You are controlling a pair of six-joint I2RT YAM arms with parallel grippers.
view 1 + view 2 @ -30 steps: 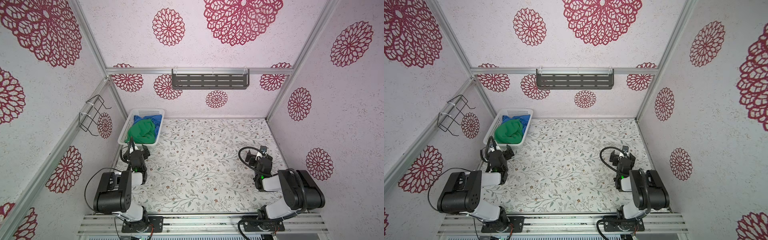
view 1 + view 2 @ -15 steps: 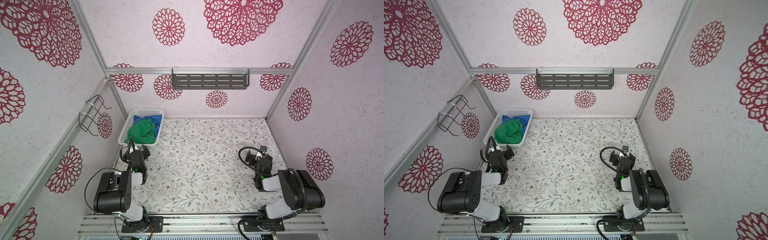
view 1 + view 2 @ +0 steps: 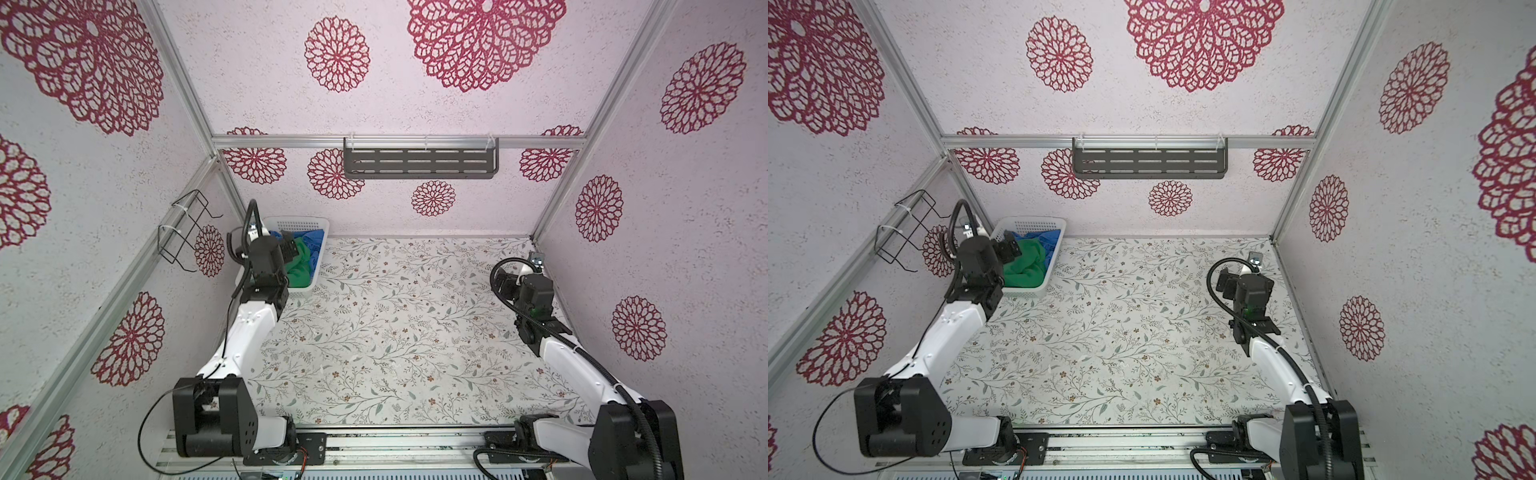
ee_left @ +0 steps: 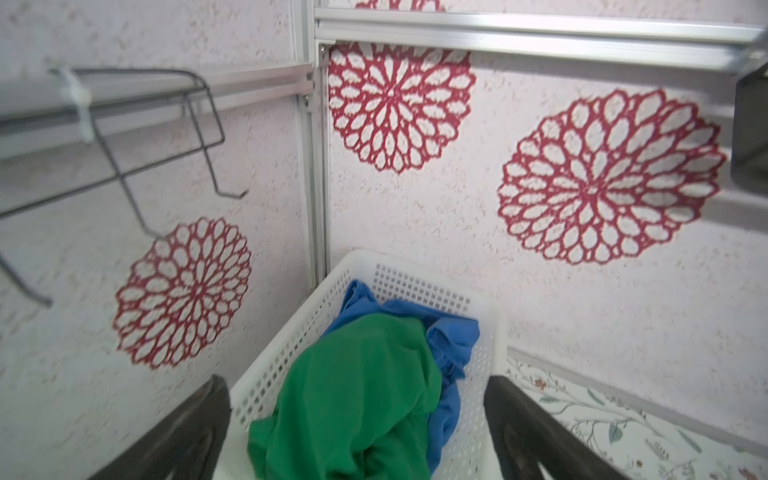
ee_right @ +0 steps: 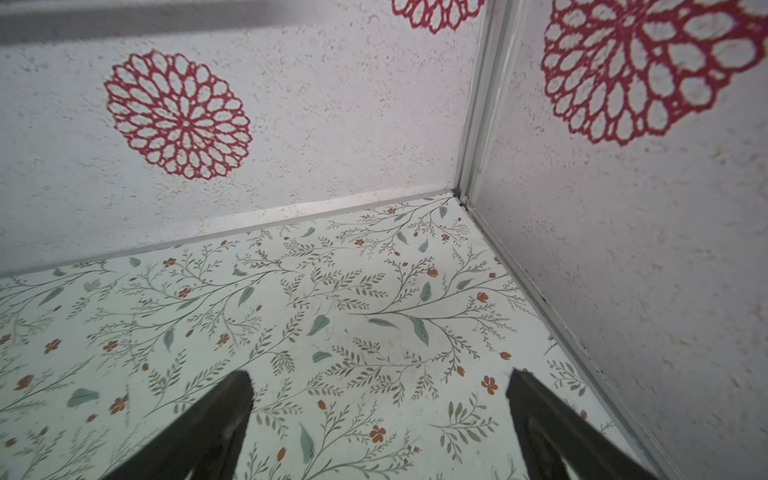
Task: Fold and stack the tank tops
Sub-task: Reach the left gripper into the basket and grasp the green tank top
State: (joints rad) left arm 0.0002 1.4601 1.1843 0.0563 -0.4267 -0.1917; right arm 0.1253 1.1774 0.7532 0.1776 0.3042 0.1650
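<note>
Green tank top [image 3: 1025, 259] sits bunched over blue tank top [image 4: 449, 332] in the white basket [image 4: 419, 286] at the far-left corner, so left gripper [image 4: 356, 379] hovers above it, jaws wide and empty, probably to pull green first; right gripper [image 5: 381, 373] hangs open, holding nothing, over the table [image 3: 395, 332].

White basket [image 3: 1034, 226], grey shelf [image 3: 419, 164], wire rack [image 3: 185, 232]; bracket [image 3: 537, 260], perhaps
</note>
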